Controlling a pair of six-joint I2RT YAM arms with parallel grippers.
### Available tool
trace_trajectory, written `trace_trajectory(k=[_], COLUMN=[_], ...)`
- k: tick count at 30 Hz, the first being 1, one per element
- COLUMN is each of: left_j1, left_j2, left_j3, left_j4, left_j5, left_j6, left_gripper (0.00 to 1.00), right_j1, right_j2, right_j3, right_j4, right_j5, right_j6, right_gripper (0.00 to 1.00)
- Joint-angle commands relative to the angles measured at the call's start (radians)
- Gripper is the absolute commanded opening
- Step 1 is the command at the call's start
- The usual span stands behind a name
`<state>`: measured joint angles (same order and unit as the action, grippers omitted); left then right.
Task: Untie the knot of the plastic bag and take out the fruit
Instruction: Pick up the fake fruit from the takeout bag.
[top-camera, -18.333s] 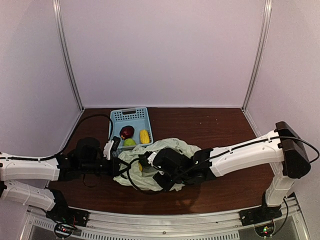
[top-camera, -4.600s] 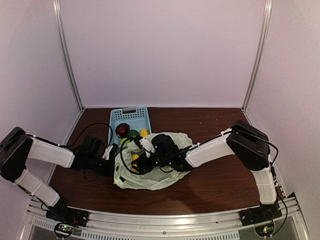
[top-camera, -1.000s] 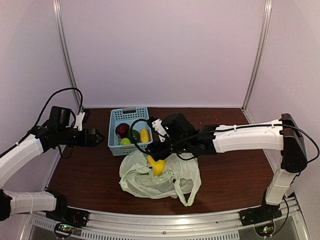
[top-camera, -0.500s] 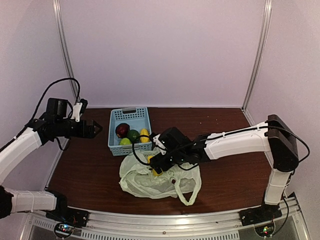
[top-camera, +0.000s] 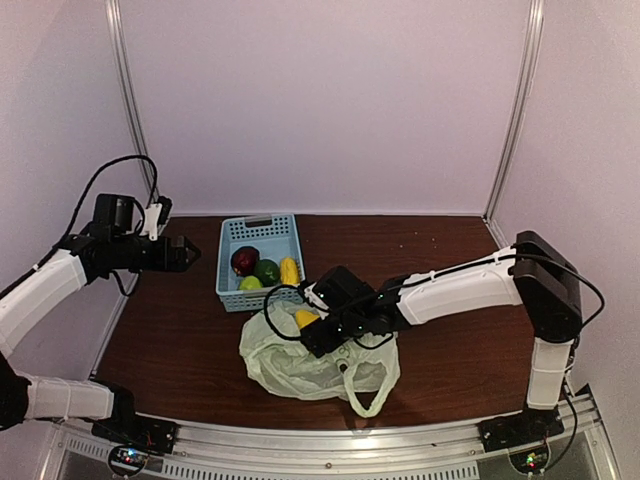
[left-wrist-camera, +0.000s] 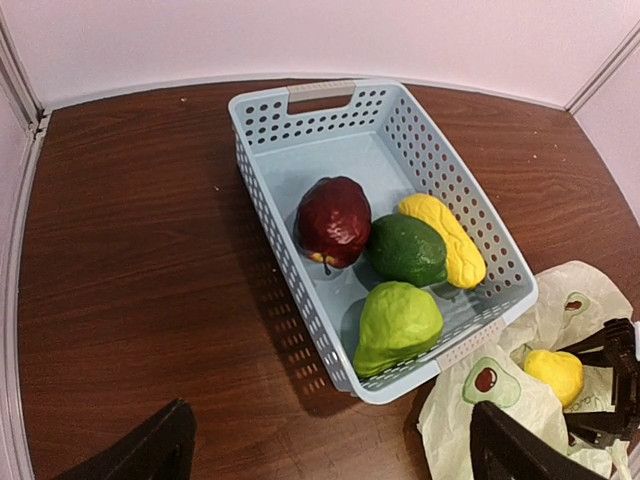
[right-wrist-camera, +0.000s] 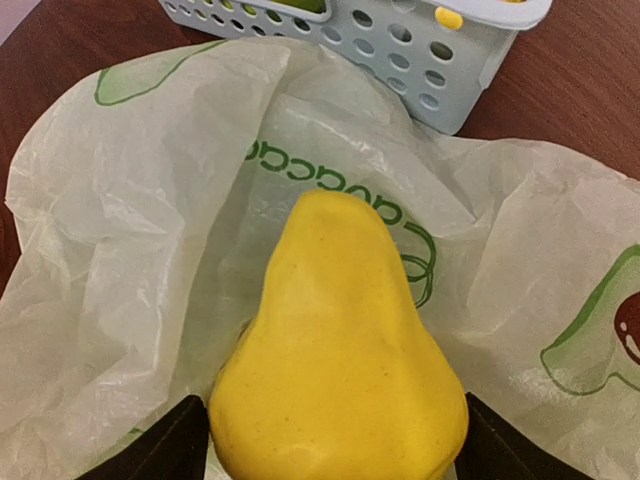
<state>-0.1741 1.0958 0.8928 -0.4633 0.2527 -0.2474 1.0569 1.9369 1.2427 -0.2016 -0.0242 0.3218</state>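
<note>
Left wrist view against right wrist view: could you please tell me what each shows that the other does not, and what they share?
Only the left wrist view looks into the basket and shows the dark red fruit, dark green fruit, light green fruit and long yellow fruit, framed by the open left gripper. Only the right wrist view shows the yellow pear close up, filling the gap between the right gripper fingers. Both show the basket, the plastic bag and that pear.

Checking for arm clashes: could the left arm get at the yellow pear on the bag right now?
Probably not cleanly: the right gripper straddles the yellow pear on the plastic bag, blocking it; the left gripper hangs open, well off past the basket.
</note>
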Motion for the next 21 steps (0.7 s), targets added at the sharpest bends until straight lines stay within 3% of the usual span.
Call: trace_trajectory(k=[1, 6, 21], left_j1=[0.017, 0.032, 0.056], left_j2=[0.009, 0.002, -0.033], left_j3=[0.038, 0.046, 0.025], left_j4=[0.046, 0.045, 0.058], left_j5=[0.021, 0.023, -0.014], left_j6=[0.021, 0.021, 0.027], left_gripper=[0.97, 0.97, 0.97], right_j1=[0.003, 0.003, 0.005], right_j2=[0.023, -0.018, -0.221], right_j3=[0.015, 0.006, 0.075], right_j4=[-0.011, -0.003, -0.084], right_j5=[-0.013, -0.011, 0.043], right_j6=[0.018, 0.018, -0.02], right_gripper=[0.8, 0.69, 0.66])
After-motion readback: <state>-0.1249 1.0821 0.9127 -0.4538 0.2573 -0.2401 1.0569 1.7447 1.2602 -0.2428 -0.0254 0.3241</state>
